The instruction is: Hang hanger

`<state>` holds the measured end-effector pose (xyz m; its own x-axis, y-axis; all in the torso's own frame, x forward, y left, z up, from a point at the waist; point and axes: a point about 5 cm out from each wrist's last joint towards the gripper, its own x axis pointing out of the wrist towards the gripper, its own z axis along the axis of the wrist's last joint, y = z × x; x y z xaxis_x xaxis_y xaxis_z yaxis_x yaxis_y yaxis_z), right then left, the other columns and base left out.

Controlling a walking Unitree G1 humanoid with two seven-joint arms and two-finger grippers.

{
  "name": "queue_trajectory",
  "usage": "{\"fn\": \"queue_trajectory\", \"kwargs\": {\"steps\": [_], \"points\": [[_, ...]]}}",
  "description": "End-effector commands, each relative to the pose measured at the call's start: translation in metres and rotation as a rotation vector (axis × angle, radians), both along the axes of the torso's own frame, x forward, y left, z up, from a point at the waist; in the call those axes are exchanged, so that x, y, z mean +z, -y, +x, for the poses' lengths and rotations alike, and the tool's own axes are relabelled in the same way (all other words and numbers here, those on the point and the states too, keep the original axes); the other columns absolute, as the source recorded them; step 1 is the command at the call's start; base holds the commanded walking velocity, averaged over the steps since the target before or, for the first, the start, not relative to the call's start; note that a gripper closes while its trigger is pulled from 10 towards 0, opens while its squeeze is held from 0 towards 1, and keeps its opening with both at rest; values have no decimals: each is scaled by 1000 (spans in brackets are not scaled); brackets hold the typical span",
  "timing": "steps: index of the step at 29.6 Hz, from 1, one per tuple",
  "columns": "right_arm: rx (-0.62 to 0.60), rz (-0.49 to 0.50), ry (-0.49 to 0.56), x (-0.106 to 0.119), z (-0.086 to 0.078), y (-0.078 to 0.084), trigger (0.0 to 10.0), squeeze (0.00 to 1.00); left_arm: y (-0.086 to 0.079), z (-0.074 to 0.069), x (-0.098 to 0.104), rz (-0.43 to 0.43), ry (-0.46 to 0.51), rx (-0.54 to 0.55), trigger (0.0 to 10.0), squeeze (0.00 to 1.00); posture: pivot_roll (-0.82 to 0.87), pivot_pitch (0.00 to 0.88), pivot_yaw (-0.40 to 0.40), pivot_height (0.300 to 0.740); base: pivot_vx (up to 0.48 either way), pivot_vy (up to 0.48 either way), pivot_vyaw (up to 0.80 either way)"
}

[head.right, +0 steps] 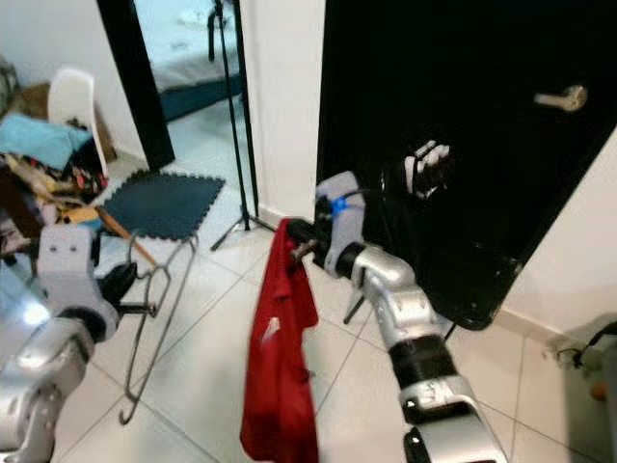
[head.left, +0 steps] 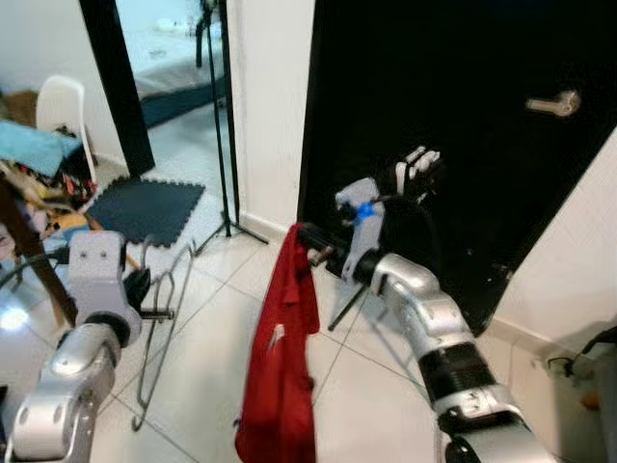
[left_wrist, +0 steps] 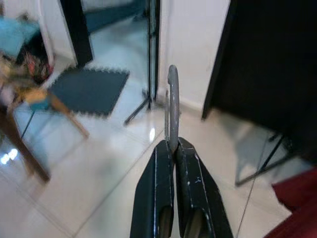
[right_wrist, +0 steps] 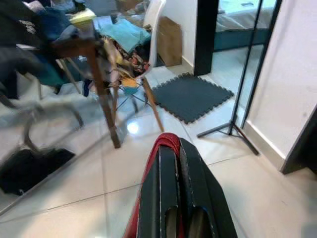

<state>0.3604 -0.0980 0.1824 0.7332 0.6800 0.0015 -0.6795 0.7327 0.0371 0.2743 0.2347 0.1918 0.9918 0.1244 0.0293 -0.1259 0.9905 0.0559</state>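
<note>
My left hand (head.left: 145, 289) clamps the wire hanger (head.left: 164, 328), my right hand (head.left: 313, 246) pinches the red garment (head.left: 281, 357); either thin grip may slip, dropping its load.

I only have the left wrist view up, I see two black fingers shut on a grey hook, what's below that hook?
Observer: A grey wire hanger, hanging bare from the left hand above the floor tiles.
Operator: Where's the piece of clothing, I just see a red corner?
Observer: A red garment dangles from the right hand, which pinches its top edge.
Operator: How do the two sit?
Observer: Apart; the garment hangs to the robot's right of the hanger, with bare tiles between.
Operator: What's behind the right hand?
Observer: A black door with a silver lever handle.
</note>
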Motion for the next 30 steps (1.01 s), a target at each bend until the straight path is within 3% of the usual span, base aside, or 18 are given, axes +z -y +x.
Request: {"fn": "queue_trajectory", "kwargs": {"steps": [1, 6, 15, 19, 22, 25, 28, 29, 30], "points": [[20, 17, 31, 9, 0, -9, 10000, 0, -16, -5, 10, 45, 26, 89, 10000, 0, 43, 0, -71, 740, 472, 0, 0], [58, 58, 72, 23, -3, -14, 10000, 0, -31, -9, 26, 87, 67, 171, 10000, 0, 45, 0, -71, 740, 478, 0, 628], [123, 73, 93, 33, -7, -24, 10000, 0, -36, -13, 40, 127, 103, 259, 10000, 0, 48, 0, -72, 740, 474, 0, 784], [150, 90, 126, 48, -8, -27, 10000, 0, -43, -19, 40, 129, 104, 325, 10000, 0, 48, 0, -72, 740, 476, 0, 784], [192, 112, 187, 72, -10, -32, 10000, 0, -60, -29, 48, 150, 130, 425, 10000, 0, 50, 0, -75, 740, 480, 0, 788], [195, 111, 195, 75, -9, -32, 10000, 0, -62, -31, 53, 153, 146, 433, 10000, 0, 51, 0, -78, 740, 480, 0, 783], [177, 100, 211, 79, -6, -29, 10000, 0, -62, -33, 80, 208, 231, 431, 10000, 0, 56, 0, -82, 740, 480, 0, 785], [161, 98, 215, 81, -4, -28, 10000, 0, -59, -32, 100, 241, 292, 408, 10000, 0, 60, 0, -84, 740, 480, 0, 781], [161, 98, 215, 81, -4, -28, 10000, 0, -59, -32, 100, 241, 292, 408, 10000, 0, 60, 0, -84, 740, 480, 0, 781]]}}
